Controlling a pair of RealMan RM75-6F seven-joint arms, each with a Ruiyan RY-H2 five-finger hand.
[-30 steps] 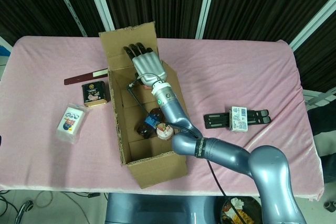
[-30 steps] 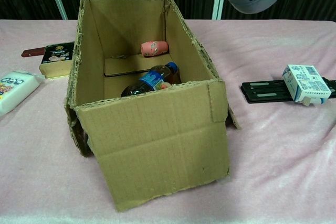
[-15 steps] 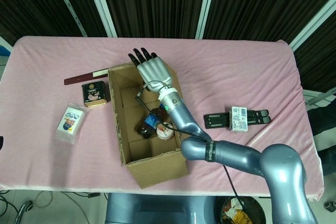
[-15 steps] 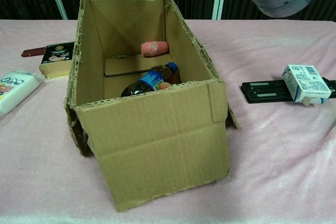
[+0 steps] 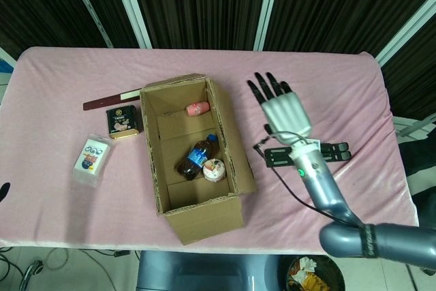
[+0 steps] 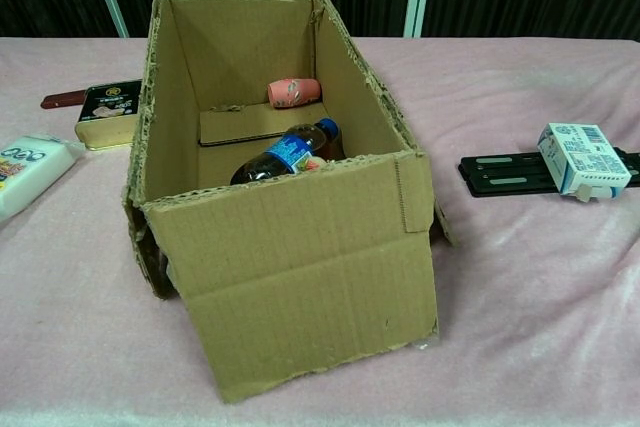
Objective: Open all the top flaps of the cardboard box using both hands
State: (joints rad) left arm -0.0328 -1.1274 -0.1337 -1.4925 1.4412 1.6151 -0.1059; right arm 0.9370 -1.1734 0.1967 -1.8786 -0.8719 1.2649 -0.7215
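Note:
The cardboard box [image 5: 155,168] stands in the middle of the pink table, its top open in both views. Its front flap [image 5: 208,221] and right flap [image 5: 242,168] hang down outside, and the far flap [image 5: 174,82] is folded back out of the opening. Inside lie a dark drink bottle [image 5: 194,157], a small pink bottle [image 5: 198,108] and a round cup [image 5: 214,170]. My right hand [image 5: 283,103] hovers right of the box with fingers spread, holding nothing. The chest view shows the box [image 6: 290,247] but no hand. My left hand is out of sight but for a dark fingertip at the left edge of the head view.
Left of the box lie a dark tin [image 5: 122,122], a red-handled flat tool [image 5: 109,100] and a white packet [image 5: 92,155]. A black rail carrying a small white carton [image 5: 310,153] lies right of the box, just below my right hand.
My right hand left the far flap and swung right, clear of the box. The far flap, upright a second ago, now lies folded back.

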